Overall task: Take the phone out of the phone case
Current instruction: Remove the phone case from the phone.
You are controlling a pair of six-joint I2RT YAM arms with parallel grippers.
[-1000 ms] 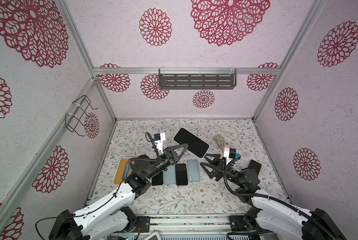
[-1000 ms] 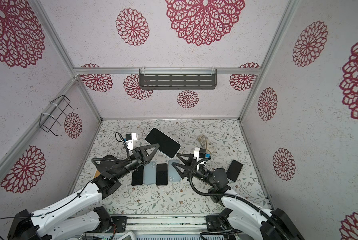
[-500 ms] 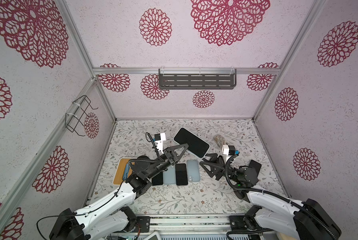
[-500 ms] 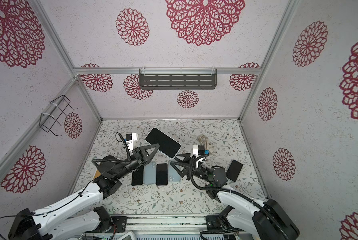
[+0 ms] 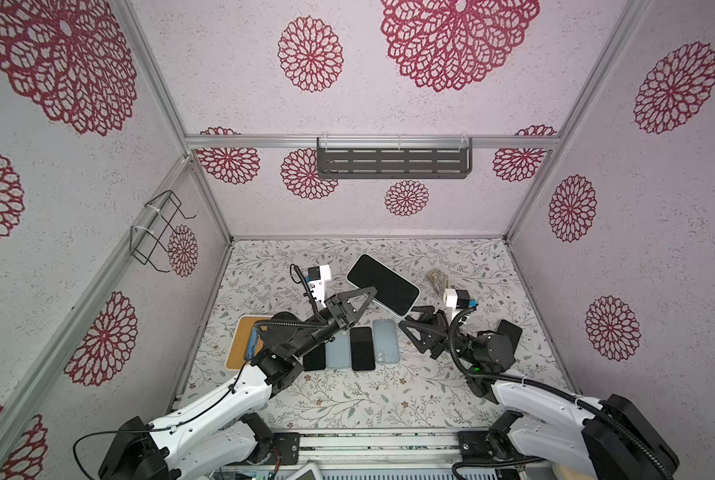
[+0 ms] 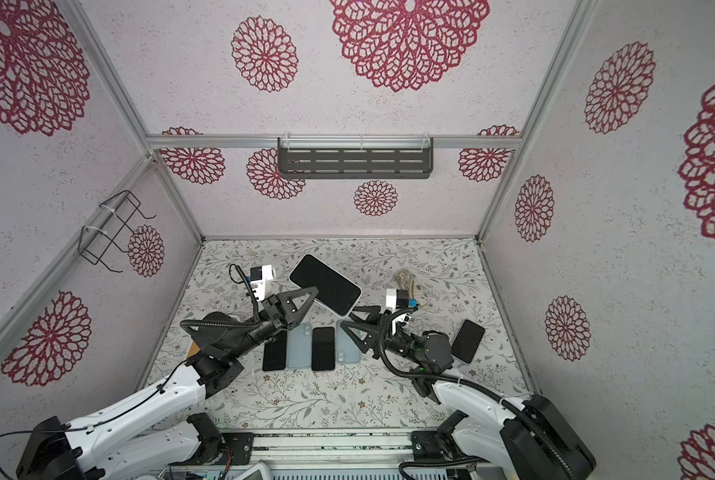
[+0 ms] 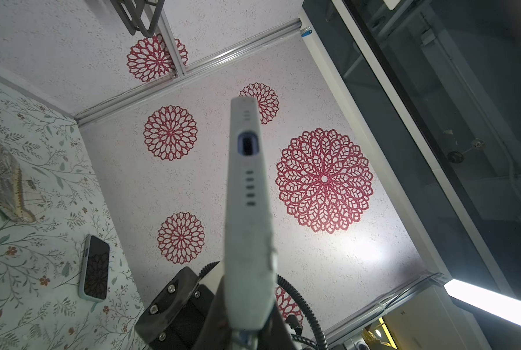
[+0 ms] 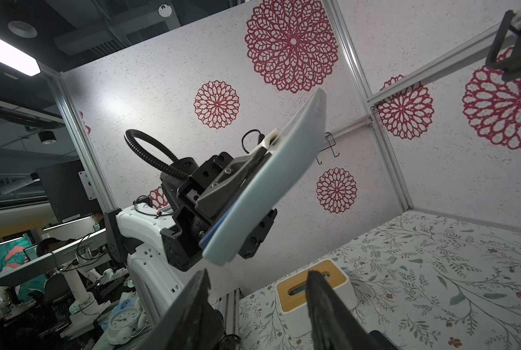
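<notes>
Left pincer [image 5: 369,291] clenched on the phone [image 5: 384,286], held aloft over the middle of the bench [image 5: 451,399], screen up, tilted. Phone not yet out: pale blue phone case [image 8: 283,172] wraps its back and rim. Grip bites in from the long edge on the robot's side.

Right pincer [image 5: 405,316] released, jaws apart, nothing between them. Phone lies just beyond its tips, up and toward the robot's left. Long axis runs far-left to near-right. The near-right corner is the free end, just beside the right tips, not touching as far as I can tell. Right arm nearer that corner. Judgement: next move is the right pincer taking the case rim there to peel it.
</notes>
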